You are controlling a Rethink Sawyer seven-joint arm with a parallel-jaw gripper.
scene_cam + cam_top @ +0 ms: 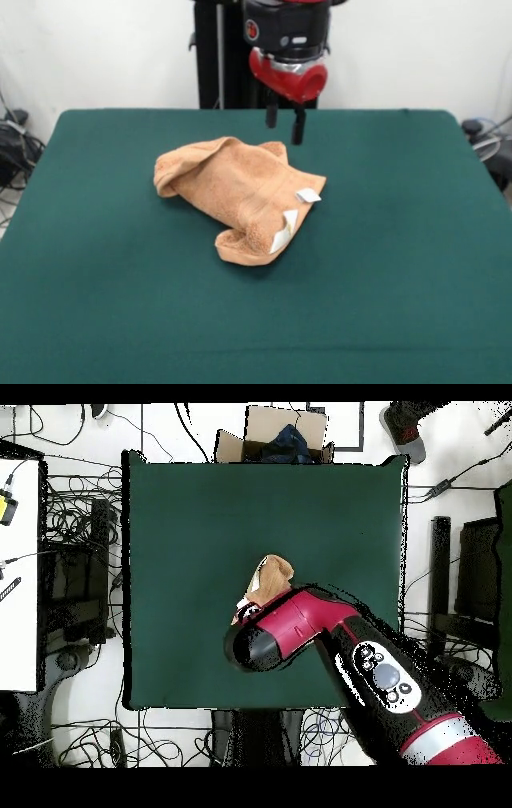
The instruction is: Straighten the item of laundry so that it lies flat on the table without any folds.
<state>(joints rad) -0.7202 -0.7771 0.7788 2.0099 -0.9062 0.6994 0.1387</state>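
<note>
The item of laundry (236,196) is an orange-tan towel, crumpled and folded over itself near the middle of the green table (400,264). Two white tags show at its right edge. From above, only a small part of the towel (272,577) shows; the red arm hides the rest. My gripper (286,125) hangs above the towel's far edge, open, with nothing between its two black fingers. It does not touch the cloth. The overhead view shows the arm's red wrist but hides the fingers.
Cables and equipment lie on the floor around the table (180,534). A cardboard box (272,436) with dark cloth in it stands just past one table edge. The black pedestal (216,56) rises behind the table.
</note>
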